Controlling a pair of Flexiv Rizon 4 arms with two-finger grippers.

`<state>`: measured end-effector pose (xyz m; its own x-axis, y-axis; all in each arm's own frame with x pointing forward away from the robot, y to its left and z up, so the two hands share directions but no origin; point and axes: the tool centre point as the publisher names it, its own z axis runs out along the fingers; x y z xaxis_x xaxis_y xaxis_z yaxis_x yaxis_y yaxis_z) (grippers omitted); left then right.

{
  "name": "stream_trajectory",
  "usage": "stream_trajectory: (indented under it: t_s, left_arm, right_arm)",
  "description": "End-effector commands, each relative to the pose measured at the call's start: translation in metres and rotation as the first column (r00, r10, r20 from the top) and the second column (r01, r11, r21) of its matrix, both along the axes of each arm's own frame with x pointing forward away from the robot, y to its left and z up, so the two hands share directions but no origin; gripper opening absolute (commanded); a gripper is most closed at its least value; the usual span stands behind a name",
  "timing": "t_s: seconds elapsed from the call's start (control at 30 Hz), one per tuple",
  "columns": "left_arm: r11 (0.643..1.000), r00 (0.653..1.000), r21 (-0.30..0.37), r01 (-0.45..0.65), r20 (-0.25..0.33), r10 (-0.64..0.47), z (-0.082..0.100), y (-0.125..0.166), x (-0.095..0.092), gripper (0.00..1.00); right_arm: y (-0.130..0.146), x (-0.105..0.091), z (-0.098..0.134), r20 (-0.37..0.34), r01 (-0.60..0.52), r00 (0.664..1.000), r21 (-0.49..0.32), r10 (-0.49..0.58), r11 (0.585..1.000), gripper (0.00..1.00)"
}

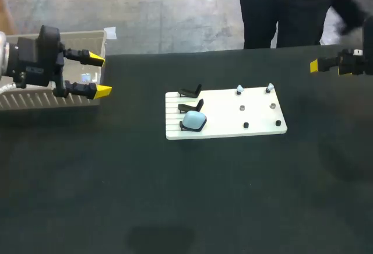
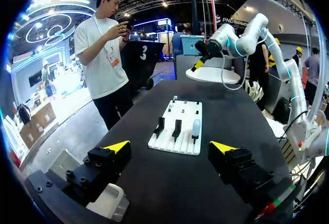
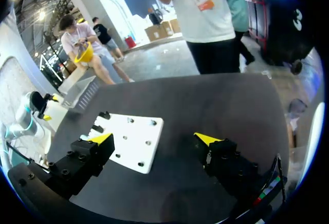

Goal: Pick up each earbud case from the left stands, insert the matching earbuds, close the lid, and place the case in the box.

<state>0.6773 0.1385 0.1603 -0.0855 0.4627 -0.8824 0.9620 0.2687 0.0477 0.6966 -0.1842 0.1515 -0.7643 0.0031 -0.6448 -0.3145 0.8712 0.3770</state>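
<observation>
Our left gripper point(image 1: 99, 75) hangs spread at the table's nine o'clock, beside the box point(image 1: 46, 98). Our right gripper point(image 3: 154, 138), also spread, sits at two o'clock. One blue earbud case point(image 1: 194, 120) rests on the white board's point(image 1: 221, 117) eight o'clock stand.

- You have one black table point(image 1: 233, 196), its matte top running from the near edge of the head view to the far edge, where the floor begins
- A white board point(image 1: 256, 117) lies flat on that top, a little beyond the middle, with its long side running left to right and its left end grooved
- A pale box point(image 1: 52, 99) with a slatted side sits at the table's far-left edge, well apart from the board; you cannot tell whether it rests on the top or just beside it
- A faint darker patch shows on the top close to the near edge
</observation>
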Motion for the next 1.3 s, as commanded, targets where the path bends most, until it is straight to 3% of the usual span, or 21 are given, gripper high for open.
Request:
stream_trajectory:
  t_s: [0.03, 0.4, 0.53, 0.93, 1.03, 1.3]
  left_arm:
    - [0.987, 0.997, -0.139, 0.077, 0.012, -0.076, -0.002, 0.004, 0.003, 1.00]
    - [0.995, 0.995, -0.050, 0.086, -0.047, -0.088, -0.019, -0.040, -0.013, 1.00]
    - [0.994, 0.995, -0.064, 0.086, -0.045, -0.089, -0.027, -0.059, -0.022, 1.00]
    - [0.991, 0.989, -0.040, 0.126, -0.076, -0.129, -0.072, -0.114, -0.043, 1.00]
    - [0.993, 0.989, -0.026, 0.117, -0.088, -0.119, -0.082, -0.124, -0.040, 1.00]
    - [0.993, 0.989, -0.026, 0.117, -0.088, -0.119, -0.082, -0.124, -0.040, 1.00]
  right_arm:
    - [0.000, 0.001, -0.001, 0.000, -0.002, 1.000, 0.001, 0.002, 1.000, 1.00]
    - [0.000, 0.001, -0.001, 0.000, -0.002, 1.000, 0.001, 0.002, 1.000, 1.00]
    - [0.000, 0.001, -0.001, 0.000, -0.002, 1.000, 0.001, 0.002, 1.000, 1.00]
    - [0.000, 0.001, -0.001, 0.000, -0.002, 1.000, 0.001, 0.002, 1.000, 1.00]
    - [0.000, 0.001, -0.001, 0.000, -0.002, 1.000, 0.001, 0.002, 1.000, 1.00]
    - [0.000, 0.001, -0.001, 0.000, -0.002, 1.000, 0.001, 0.002, 1.000, 1.00]
